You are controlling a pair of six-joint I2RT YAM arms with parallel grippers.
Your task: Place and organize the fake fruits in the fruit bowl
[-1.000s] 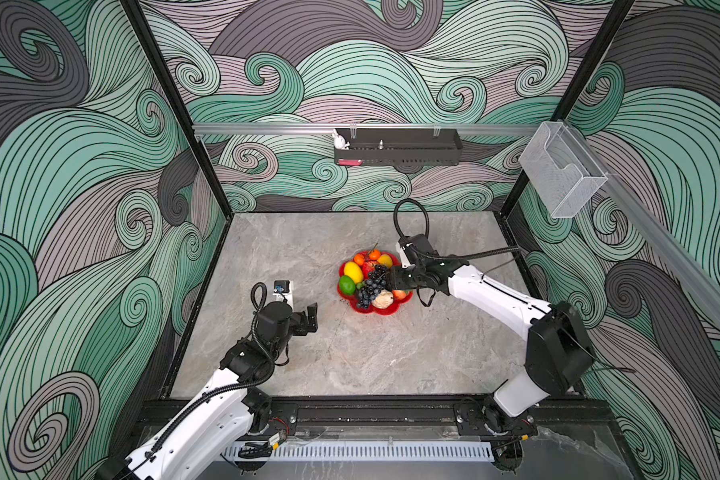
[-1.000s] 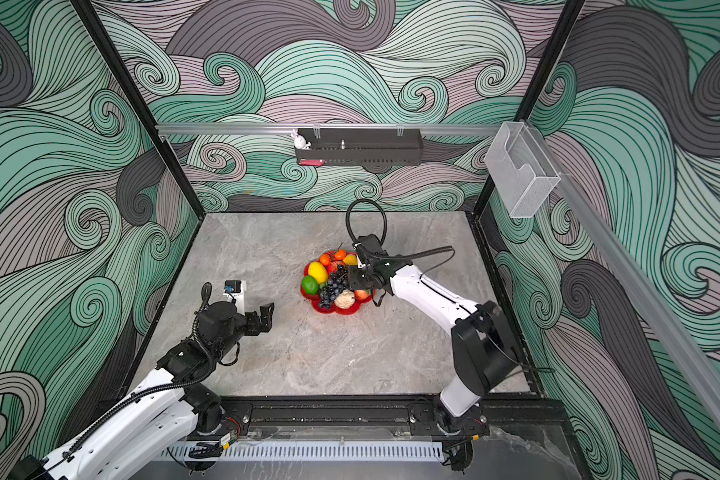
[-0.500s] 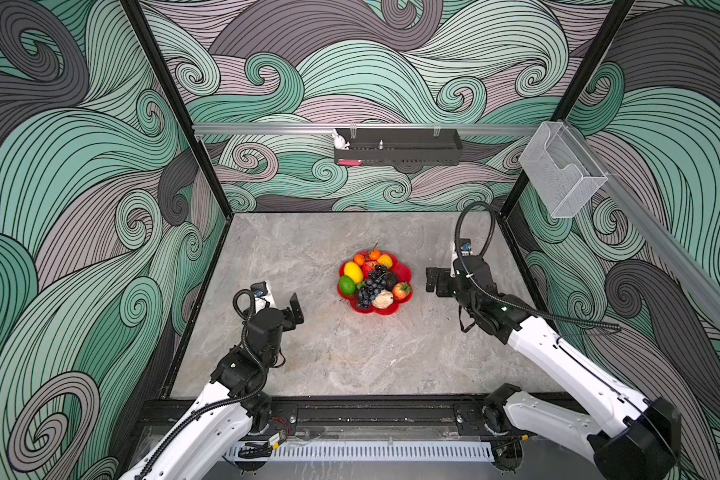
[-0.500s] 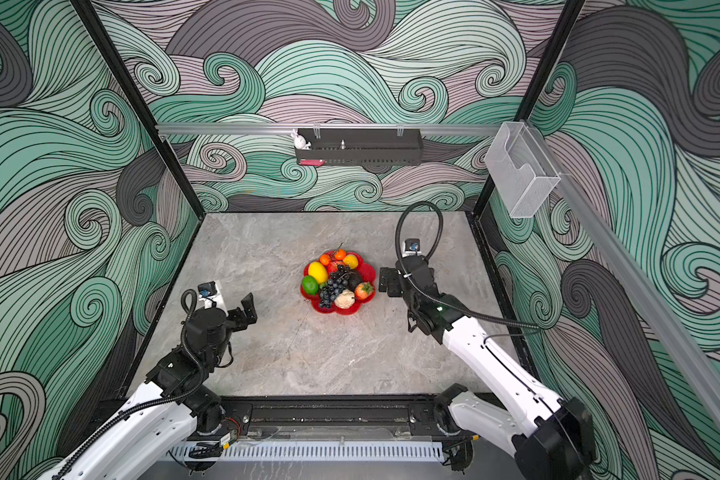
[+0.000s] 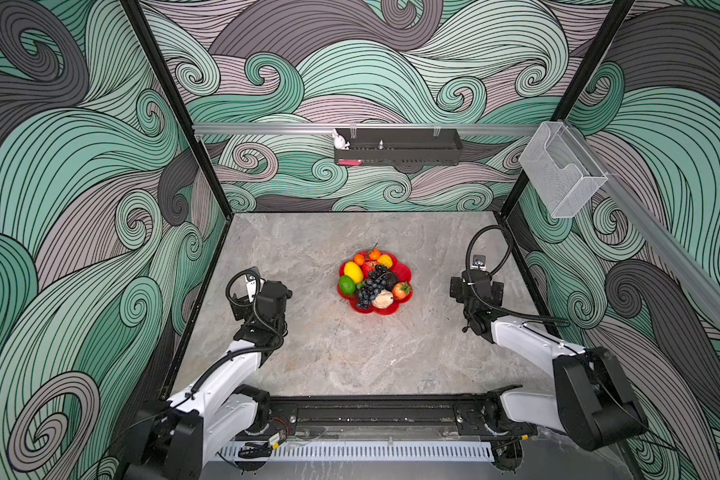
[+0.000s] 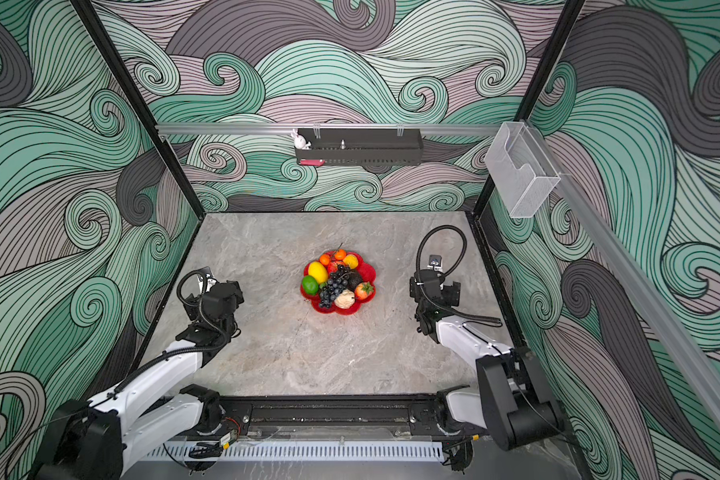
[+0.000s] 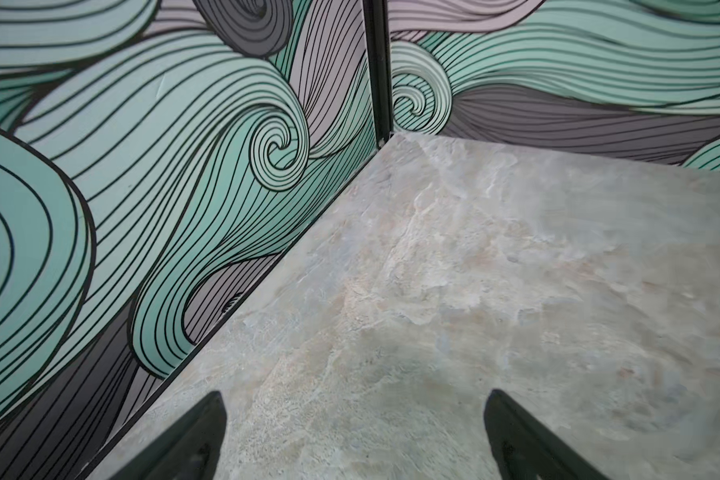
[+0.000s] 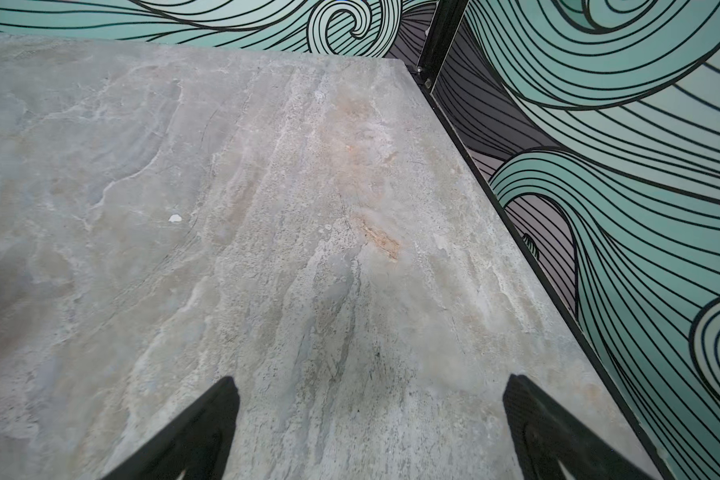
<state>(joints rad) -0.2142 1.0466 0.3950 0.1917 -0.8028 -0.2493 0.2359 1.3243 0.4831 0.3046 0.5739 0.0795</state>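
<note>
Fruit bowl (image 5: pixel 406 272) at counter (image 5: pixel 350 353) centre holds the fake fruits (image 5: pixel 371 284); left end effector (image 7: pixel 356 415) and right end effector (image 8: pixel 373 395) hang open, empty, aside.

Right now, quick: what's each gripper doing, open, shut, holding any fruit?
Left gripper: open, empty, over the grey marbled tabletop.
Right gripper: open, empty, away from the glossy red flower-shaped fruit bowl.

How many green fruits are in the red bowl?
1: the lime at the left rim of the fruit bowl in both top views, next to the lemon; others may hide under the pile.
</note>
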